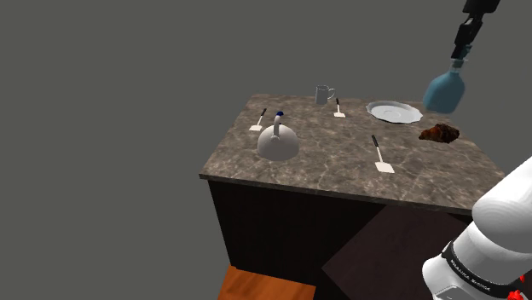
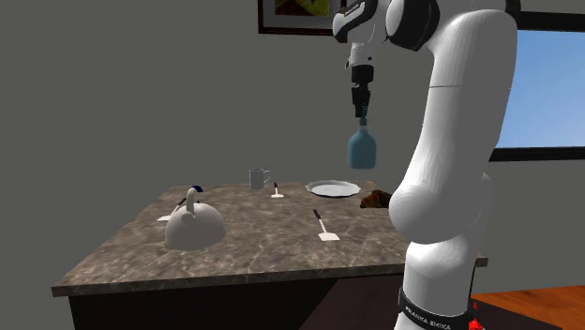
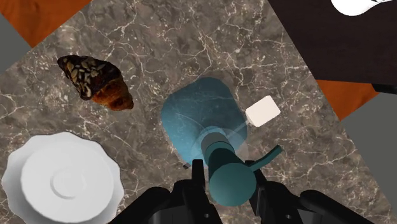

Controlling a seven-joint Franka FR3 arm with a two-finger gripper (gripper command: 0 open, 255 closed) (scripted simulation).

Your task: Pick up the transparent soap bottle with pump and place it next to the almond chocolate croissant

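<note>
We see the gripper (image 1: 461,53) (image 2: 361,111) (image 3: 228,184) high above the countertop (image 1: 341,170), its jaws clamped on the pump top of the bottle (image 1: 445,92) (image 2: 363,150) (image 3: 197,121). The bottle is see-through blue and hangs upright in the air, well clear of the stone top. It is over the part that lies to the right in the shoulder view.

In that part, the croissant (image 1: 440,133) (image 2: 375,198) (image 3: 95,81) lies close to the right edge, with a white plate (image 1: 394,111) (image 2: 332,188) (image 3: 60,184) just beside it toward the far edge.

A mug (image 1: 323,94) (image 2: 258,177) stands at the far edge. A kettle (image 1: 278,141) (image 2: 194,225) sits near the left edge. A spatula (image 1: 382,155) (image 2: 323,226) lies near the middle.
</note>
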